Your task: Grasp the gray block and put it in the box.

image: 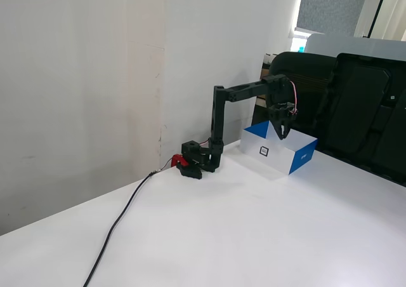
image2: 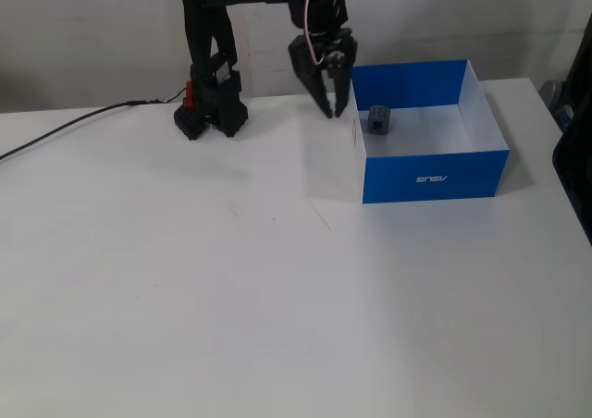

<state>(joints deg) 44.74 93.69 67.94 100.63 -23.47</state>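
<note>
- The table (image2: pixel 277 298) spreads white and bare below my gripper; nothing of the task lies on it outside the box.
- My arm (image2: pixel 213 57) rises from its base against the wall, to the left of my gripper in a fixed view, and reaches across so the gripper hangs fingers-down.
- The box (image2: pixel 435 173) sits just to the right of my gripper in that view, its white side panel nearest my fingers. In a fixed view (image: pixel 279 152) from the side, my fingers hang above its near edge.
- My gripper (image2: pixel 328 104) is empty, fingers drawn nearly together with only a narrow gap between the tips. It hangs above the table just outside the box's left wall; in the side view (image: pixel 281 131) it reads the same, pointed down and holding nothing.
- The block (image2: pixel 379 119) rests on the box's white floor, near the back left corner, just right of my fingers and apart from them, with the wall between us.
- Judged from this, the job looks done: the block is in the box and I have let go. All that seems left is to pull my arm clear.
</note>
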